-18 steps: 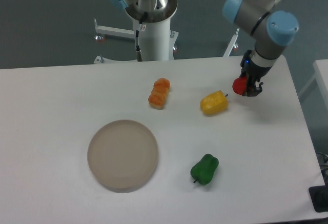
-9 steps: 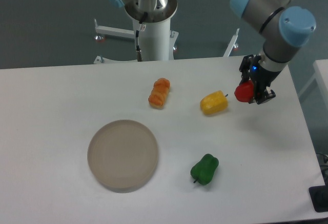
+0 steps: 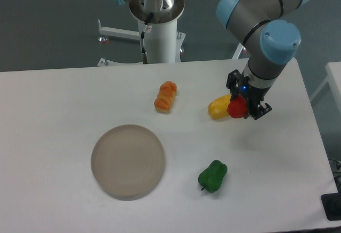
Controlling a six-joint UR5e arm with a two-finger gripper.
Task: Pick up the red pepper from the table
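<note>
I have the small glossy red toy pepper (image 3: 236, 109) clamped in the black 2-finger pincer (image 3: 241, 110), apparently lifted off the flat white bench (image 3: 64, 99); it overlaps the yellow toy pepper (image 3: 218, 107) in view; I judge the pick essentially done, with only a secure hold left; I can read no labels or writing.

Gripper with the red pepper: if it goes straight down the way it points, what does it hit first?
Likely bare white table. The gripper, shut on the small glossy red pepper, points down. The yellow pepper overlaps it in view to the left, so a graze is possible; depth is unclear.
</note>
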